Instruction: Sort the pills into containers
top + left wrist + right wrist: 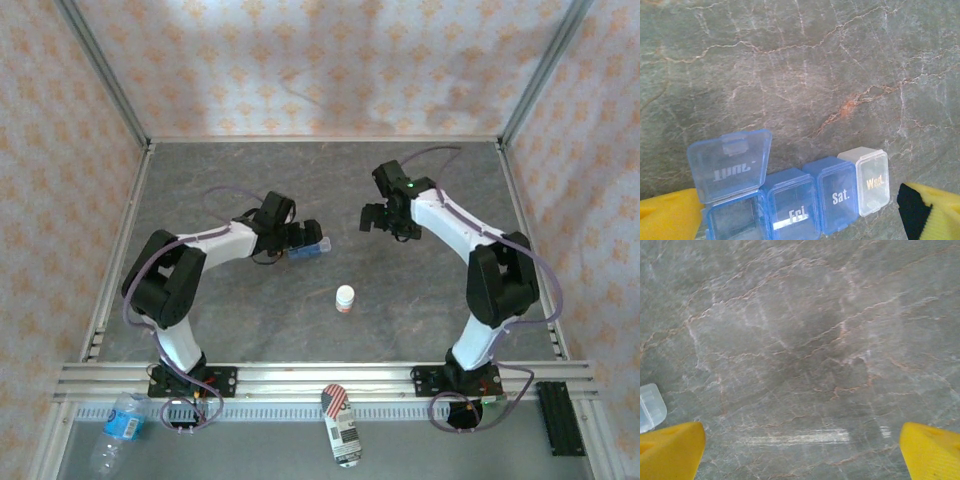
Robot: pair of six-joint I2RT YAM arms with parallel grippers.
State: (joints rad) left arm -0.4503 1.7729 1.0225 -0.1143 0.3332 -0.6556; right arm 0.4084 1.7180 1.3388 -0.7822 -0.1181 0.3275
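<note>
The containers (805,202) are a strip of joined square compartments lying on the grey marbled table: three blue ones and a clear one at the right end. The leftmost blue lid stands open; the others, marked Fri., Sat. and Wed., are shut. My left gripper (800,222) is open, its yellow fingers (670,215) on either side of the strip. In the top view the containers (312,248) lie at the left gripper (300,240). My right gripper (385,218) hangs open over bare table, with nothing between its yellow fingertips (670,450). The pills are out of view.
A small white bottle with an orange band (345,298) stands mid-table, nearer the front. A clear corner of plastic (650,407) shows at the left edge of the right wrist view. Beyond the front rail lie a water bottle (120,425) and a striped can (342,425).
</note>
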